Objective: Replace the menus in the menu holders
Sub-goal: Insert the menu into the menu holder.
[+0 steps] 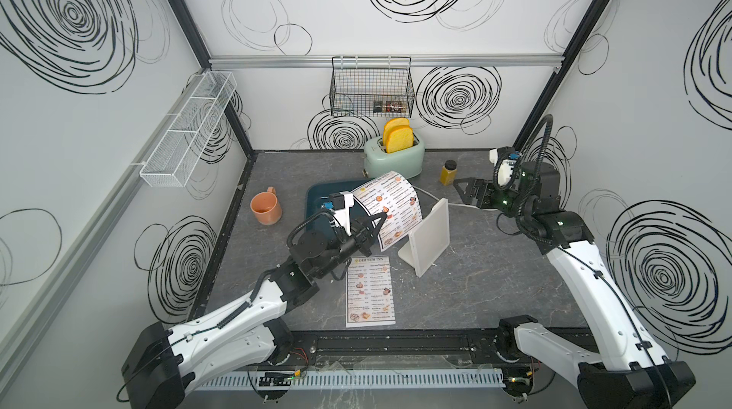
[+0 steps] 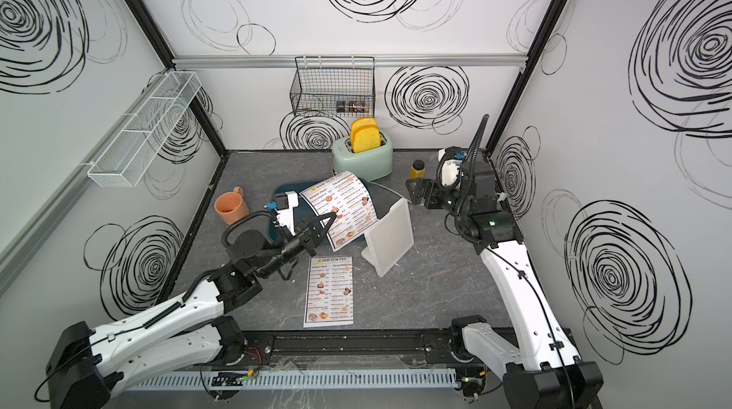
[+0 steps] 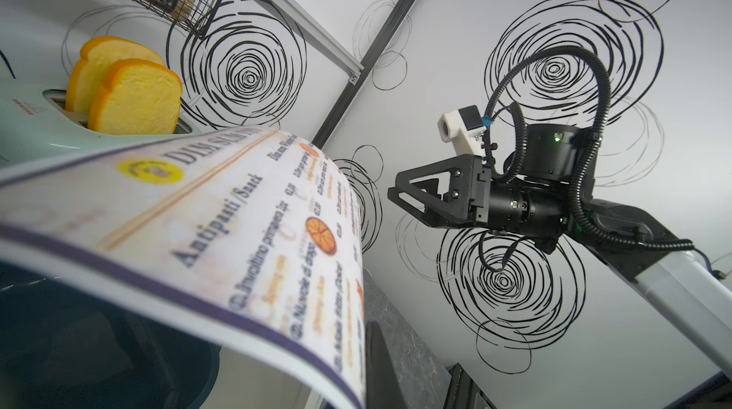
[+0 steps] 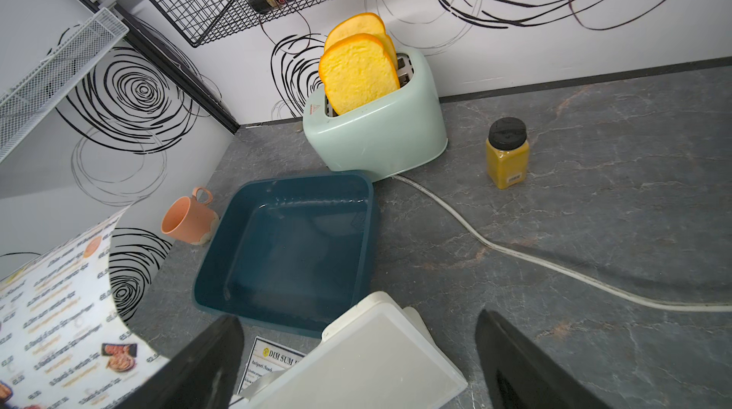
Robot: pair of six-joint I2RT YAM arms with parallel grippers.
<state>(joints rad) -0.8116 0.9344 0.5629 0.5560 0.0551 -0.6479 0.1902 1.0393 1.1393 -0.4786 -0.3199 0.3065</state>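
Observation:
My left gripper (image 1: 382,216) (image 2: 332,216) is shut on the side edge of one menu (image 1: 396,205) (image 2: 348,209), a white "DIM SUM INN" sheet. It hangs curled in the air over the teal bin, just left of the menu holder (image 1: 427,236) (image 2: 390,234). In the left wrist view this menu (image 3: 237,229) arches away from the dark finger (image 3: 380,363). The other menu (image 1: 370,292) (image 2: 329,290) lies flat on the table in front of the holder. My right gripper (image 1: 461,189) (image 4: 356,318) is open above and behind the empty white holder (image 4: 368,359).
A teal bin (image 1: 317,197) (image 4: 368,189) sits under the held menu. Behind it are a mint toaster (image 1: 396,157) with bread and its white cable (image 4: 515,252). An orange mug (image 1: 266,208) stands at left, a yellow spice jar (image 1: 448,172) at back right. A wire basket (image 1: 372,86) hangs on the back wall.

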